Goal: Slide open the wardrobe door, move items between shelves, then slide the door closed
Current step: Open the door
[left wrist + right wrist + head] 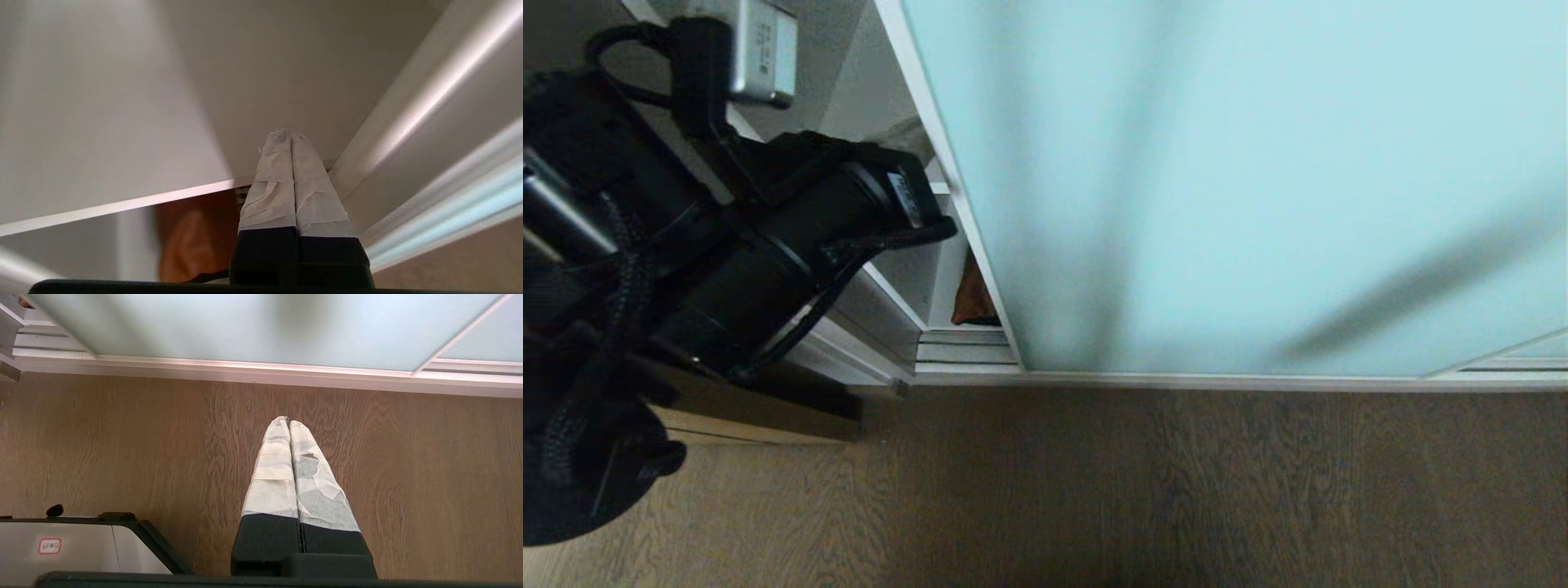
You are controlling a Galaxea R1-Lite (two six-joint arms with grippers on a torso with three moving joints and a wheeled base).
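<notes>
The right gripper (289, 424) hangs closed over the floor (122, 449). The left gripper (291, 136), closed and empty, reaches into the gap beside the barely opened door (1217, 180). A brownish item (974, 298), probably the cushion, lies unmoved beneath a shelf (102, 155).

sliding door (1258, 180) frosted pale aqua, silver-white frame. shelf (102, 122) matte white. item (192, 237) beyond the fingers tan-brown. floor (122, 449) brown woodgrain.
</notes>
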